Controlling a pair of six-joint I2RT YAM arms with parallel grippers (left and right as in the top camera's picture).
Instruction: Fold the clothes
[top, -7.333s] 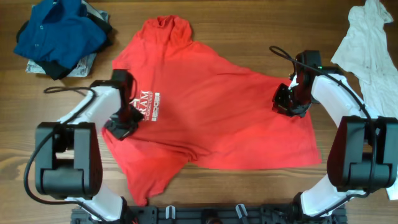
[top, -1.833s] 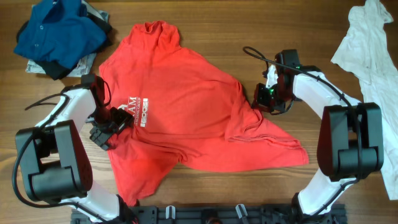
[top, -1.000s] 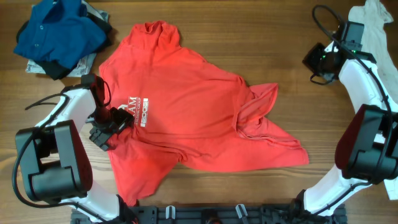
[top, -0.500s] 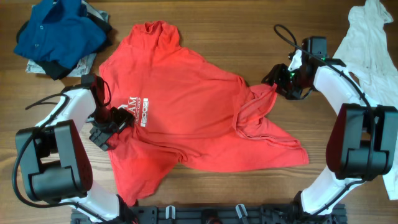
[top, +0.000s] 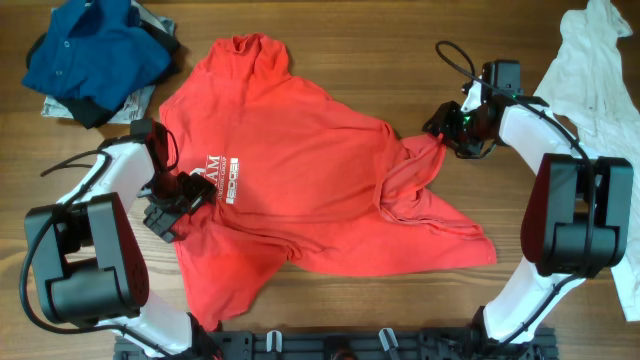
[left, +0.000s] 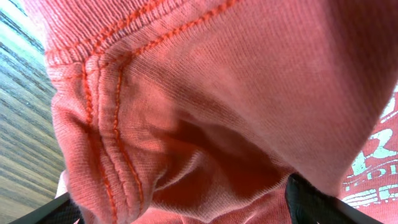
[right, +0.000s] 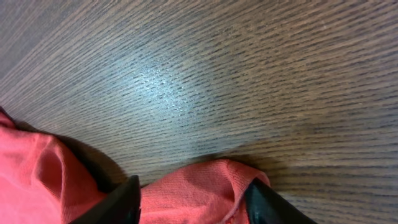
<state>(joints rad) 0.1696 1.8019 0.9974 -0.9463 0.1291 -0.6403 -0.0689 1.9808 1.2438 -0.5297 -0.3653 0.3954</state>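
T-shirt (top: 310, 190): red, lying rumpled over the middle of the table (top: 400, 40). A sleeve points to the far edge, and a narrow end trails toward the near edge beside the left arm's base.
lettering (top: 226, 168): white, face up on the T-shirt's left part.
left gripper (top: 190, 192): down on the T-shirt's left edge, just beside the lettering.
left fingers (left: 311, 202): spread wide. In the wrist view a thick fold of red cloth with a double-stitched hem bulges in the gap and fills nearly the whole picture. A bit of the lettering shows at the right edge.
right gripper (top: 440, 128): low over the wood at the T-shirt's right corner, pointing toward the cloth.
right fingers (right: 127, 199): spread apart, tips close to the table. A small red fold lies in the gap; whether it touches the pads I cannot tell.
right corner (top: 415, 165): bunched into ridges that run from the right gripper toward the near-right hem.
blue shirt (top: 95, 50): crumpled at the far-left corner, on top of a dark cloth (top: 92, 112) and a pale piece (top: 55, 105). It is near the T-shirt; touching or not I cannot tell.
white garment (top: 590, 80): long, crumpled along the right edge, well apart from the T-shirt, with the right arm between the two.
cable (top: 452, 55): black, looping from the right wrist toward the far edge.
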